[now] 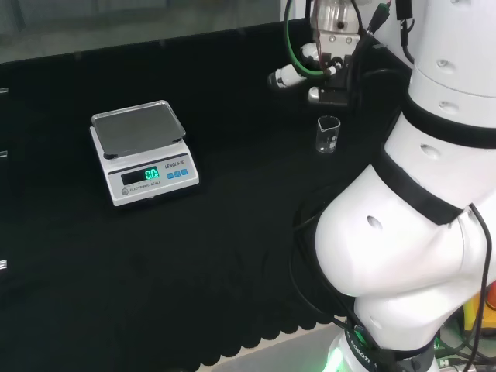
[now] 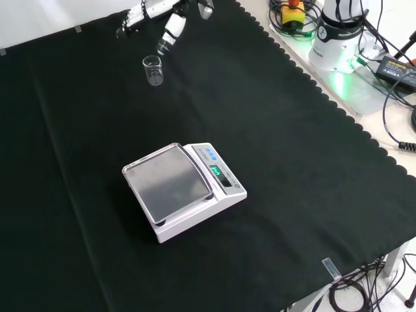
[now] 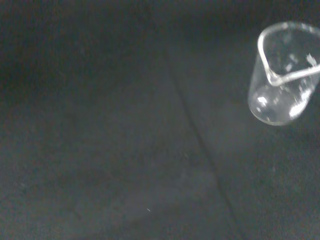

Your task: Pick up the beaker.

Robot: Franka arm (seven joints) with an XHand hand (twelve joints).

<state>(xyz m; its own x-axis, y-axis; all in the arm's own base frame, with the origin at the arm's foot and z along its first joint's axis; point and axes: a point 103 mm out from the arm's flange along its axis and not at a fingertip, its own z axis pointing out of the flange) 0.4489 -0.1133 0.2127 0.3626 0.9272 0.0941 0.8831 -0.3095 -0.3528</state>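
One scale, one beaker, hand hanging over the far end

Front view, near to far: a single white scale (image 2: 185, 188) with a grey pan sits mid-bench (image 2: 312, 195), then one small clear beaker (image 2: 153, 69) stands upright on the black cloth, looks empty. Just past it the hand (image 2: 170, 27) hovers, fingers (image 2: 138, 13) spread loosely and holding nothing, not touching the beaker.

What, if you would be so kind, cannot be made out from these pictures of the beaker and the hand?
- Hand: front view's top edge cuts it off; in the head view it is dark against the cloth, so its finger pose is unclear.
- Beaker: wrist view's edge crops it; clear glass hides any contents.
- Beaker markings: too small in the head view.
- Scale display: too small in the front view.
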